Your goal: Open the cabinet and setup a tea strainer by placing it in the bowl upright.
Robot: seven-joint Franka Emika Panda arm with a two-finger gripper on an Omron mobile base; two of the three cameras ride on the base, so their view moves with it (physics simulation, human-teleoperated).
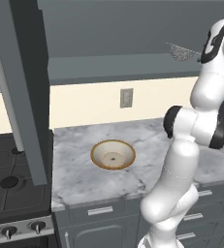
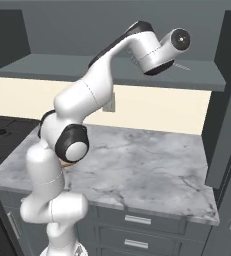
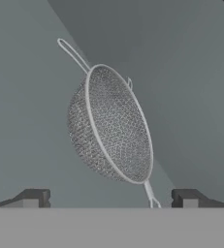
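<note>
Marble counter, bowl, open cabinet

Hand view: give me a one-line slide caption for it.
Open gripper faces the wire-mesh tea strainer inside the cabinet, fingertips apart, nothing grasped.

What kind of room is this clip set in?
A rendered kitchen: a marble counter over drawers, a stove to one side, an open cabinet above holding a tea strainer, and a bowl on the counter.
</note>
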